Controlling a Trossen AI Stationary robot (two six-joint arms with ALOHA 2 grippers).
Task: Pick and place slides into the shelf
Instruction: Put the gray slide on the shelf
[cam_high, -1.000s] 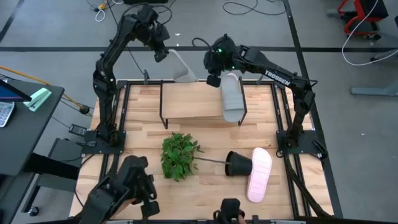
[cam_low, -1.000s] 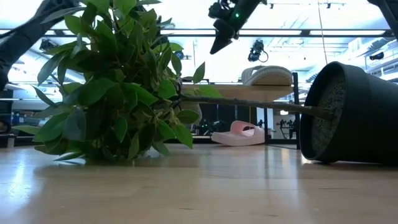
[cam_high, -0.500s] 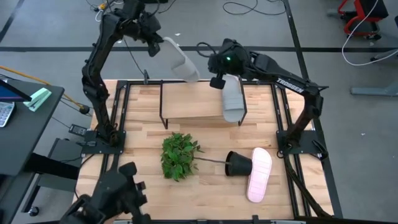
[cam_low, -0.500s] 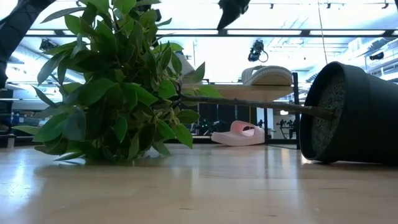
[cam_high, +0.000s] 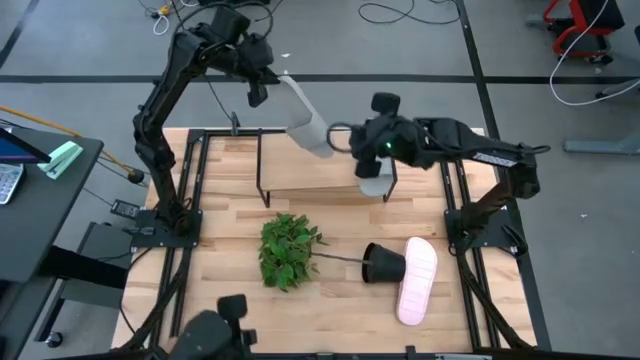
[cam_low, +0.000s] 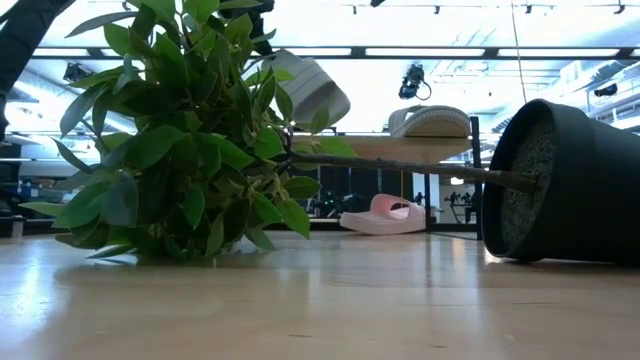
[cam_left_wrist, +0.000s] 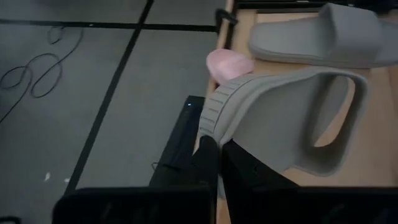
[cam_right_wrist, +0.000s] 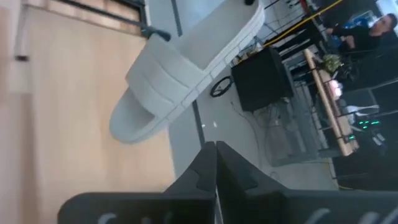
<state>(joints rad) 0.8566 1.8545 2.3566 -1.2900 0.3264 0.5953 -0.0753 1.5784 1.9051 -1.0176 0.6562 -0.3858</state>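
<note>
The left gripper (cam_left_wrist: 219, 163) has its jaws clamped on a grey slide (cam_high: 308, 128) held above the shelf (cam_high: 300, 170). The right gripper (cam_high: 342, 137) hangs nearby, jaws together, apparently empty. Another grey slide (cam_high: 372, 170) lies on the shelf.

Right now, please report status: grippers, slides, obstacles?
Left gripper shut on grey slide, above shelf. Right gripper shut, empty. Tipped plant pot mid-table.

The plant (cam_low: 180, 140) leaves hide part of the raised grey slide (cam_low: 310, 90).

Matt foam-looking grey slides (cam_high: 312, 130), pale wood shelf (cam_high: 300, 160) w/ prob. metal legs.
</note>
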